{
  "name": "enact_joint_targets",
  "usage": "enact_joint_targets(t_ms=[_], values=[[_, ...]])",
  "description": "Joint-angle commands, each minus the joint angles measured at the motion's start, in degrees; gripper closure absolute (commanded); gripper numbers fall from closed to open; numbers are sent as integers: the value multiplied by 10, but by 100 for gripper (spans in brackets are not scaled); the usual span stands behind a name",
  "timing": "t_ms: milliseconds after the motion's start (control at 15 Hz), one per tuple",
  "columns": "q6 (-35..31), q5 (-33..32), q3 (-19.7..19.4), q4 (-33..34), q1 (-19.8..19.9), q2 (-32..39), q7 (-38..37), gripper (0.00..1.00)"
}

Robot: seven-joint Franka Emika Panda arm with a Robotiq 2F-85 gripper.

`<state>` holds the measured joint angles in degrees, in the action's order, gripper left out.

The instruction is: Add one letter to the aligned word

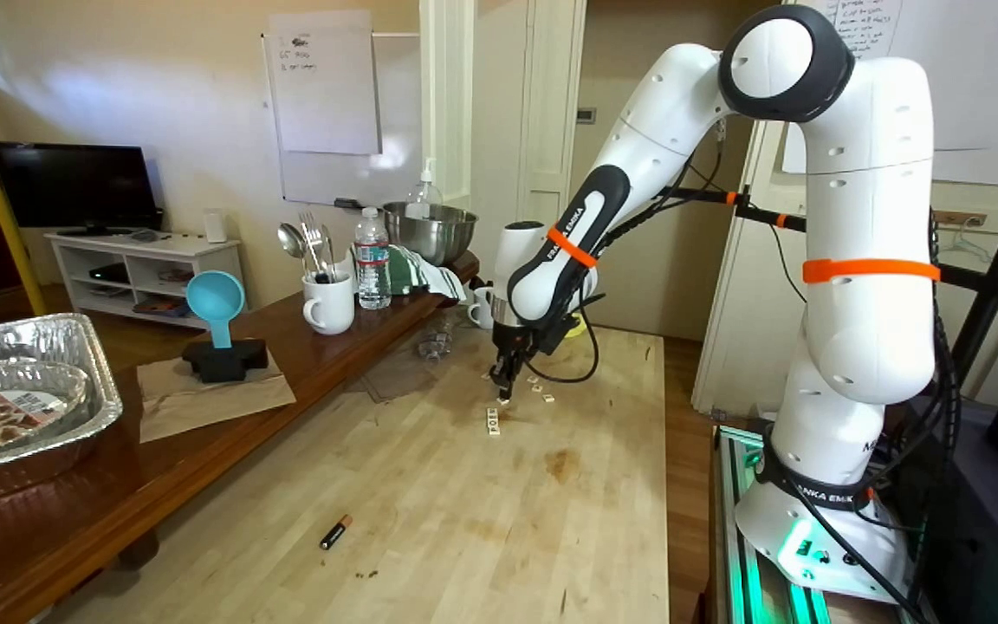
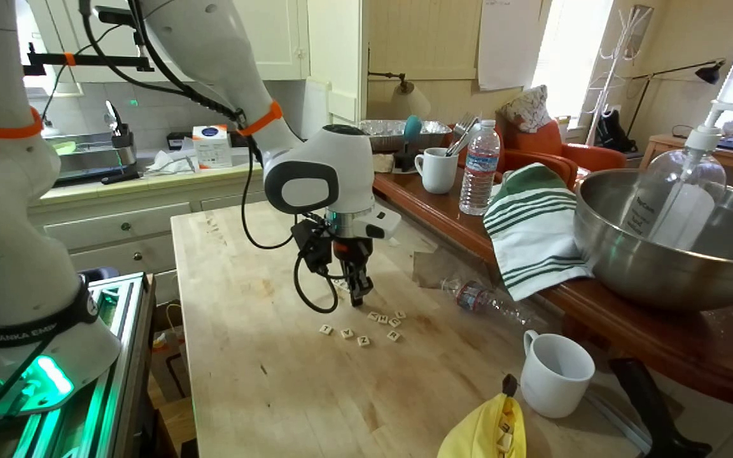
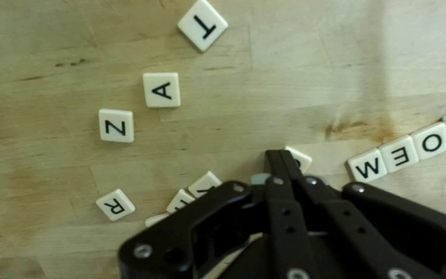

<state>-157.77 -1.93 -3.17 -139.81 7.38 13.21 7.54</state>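
The aligned word is a slanted row of several whitish letter tiles point(image 3: 430, 142) at the right of the wrist view, reading POEM upside down; the P is cut by the frame edge. The row also shows in an exterior view point(image 1: 492, 421). My gripper point(image 3: 279, 154) is shut with its fingertips together and nothing seen between them. One tile point(image 3: 301, 159) lies at the fingertips, partly hidden by them, its letter unclear. The gripper also shows low over the table in both exterior views point(image 1: 504, 394) point(image 2: 357, 301). Loose tiles T point(image 3: 203, 25), A point(image 3: 162, 90), Z point(image 3: 116, 125) and R point(image 3: 115, 204) lie left.
More tiles point(image 3: 204, 184) lie partly under the gripper's left side. On the table are a battery point(image 1: 335, 532), a plastic bottle point(image 2: 484, 302), a white mug point(image 2: 556, 375) and a yellow pouch point(image 2: 487, 432). A raised brown counter point(image 1: 282, 347) runs along one side.
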Motion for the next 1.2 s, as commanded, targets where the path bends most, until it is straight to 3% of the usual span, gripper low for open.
enact_joint_targets(t_ms=[0, 1133], values=[[-15, -1, 2, 5, -4, 18, 17, 100], [-62, -62, 26, -6, 4, 23, 199, 100]])
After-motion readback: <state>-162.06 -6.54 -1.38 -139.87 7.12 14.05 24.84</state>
